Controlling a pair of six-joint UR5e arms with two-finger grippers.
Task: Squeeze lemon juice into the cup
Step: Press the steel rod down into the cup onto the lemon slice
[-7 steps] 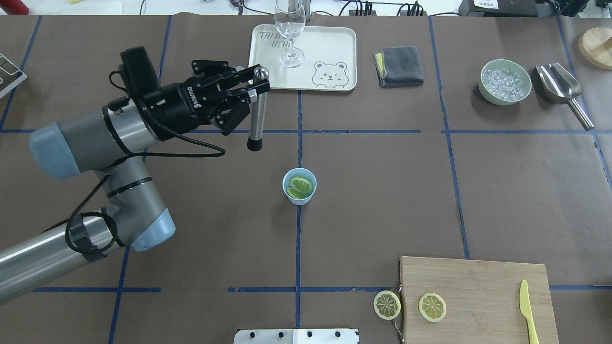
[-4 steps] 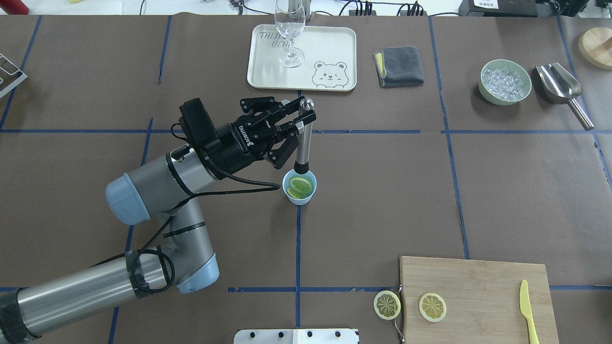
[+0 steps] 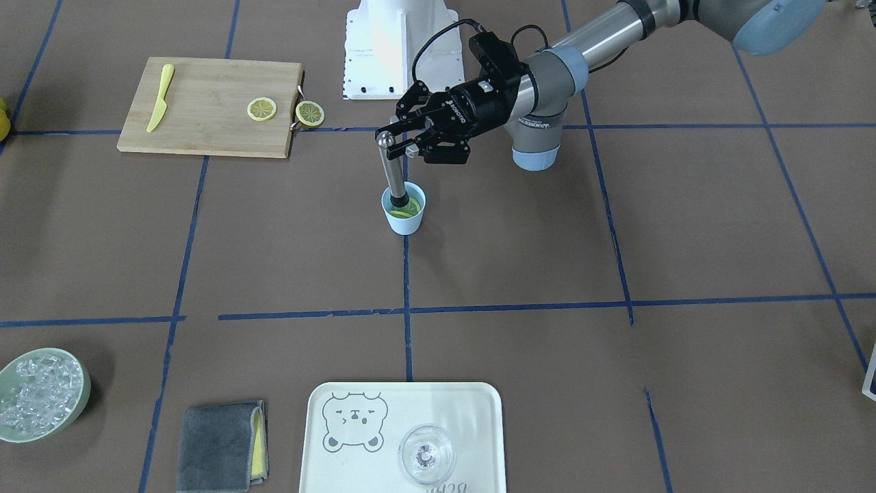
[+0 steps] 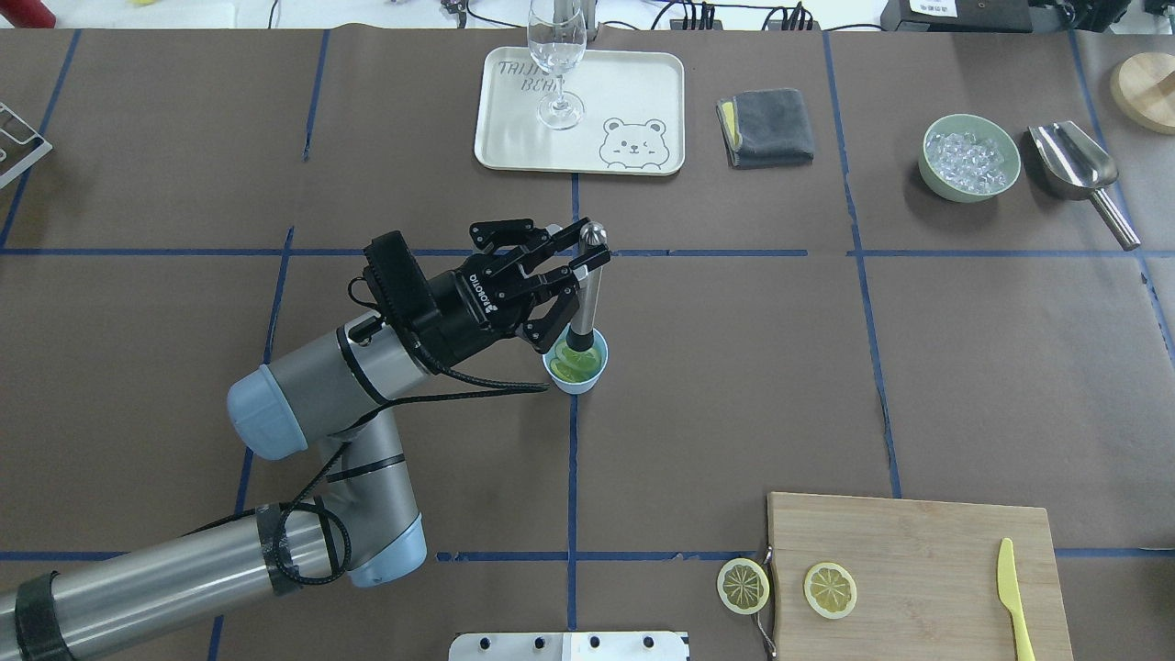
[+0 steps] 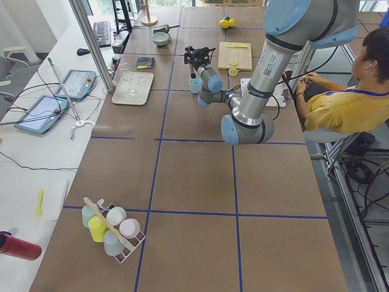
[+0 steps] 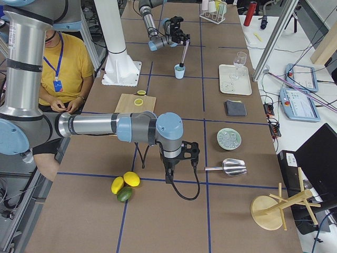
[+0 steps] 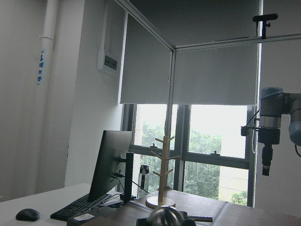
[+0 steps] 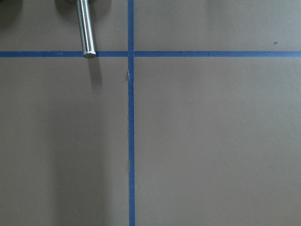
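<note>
The light-blue cup (image 4: 576,382) stands at the table's middle, also in the front-facing view (image 3: 405,222). Lemon slices (image 4: 562,368) lie inside it, greenish-yellow. My left gripper (image 4: 587,253) is shut on the top of a metal muddler (image 4: 585,298) with a ball end and a black tip. The muddler stands nearly upright with its tip down inside the cup, on the lemon (image 3: 408,211). My right gripper (image 6: 179,159) hangs low over the table far to the right, by the scoop; it is open.
Two more lemon slices (image 4: 830,589) (image 4: 743,585) and a yellow knife (image 4: 1012,601) are at the wooden cutting board (image 4: 918,532), front right. At the back are a tray (image 4: 633,83) with a glass (image 4: 557,64), a grey cloth (image 4: 766,127), a bowl of ice (image 4: 971,156) and a metal scoop (image 4: 1074,165).
My left arm carried the muddler from the back left over to the cup and lowered it, so its black tip now sits inside the cup.
</note>
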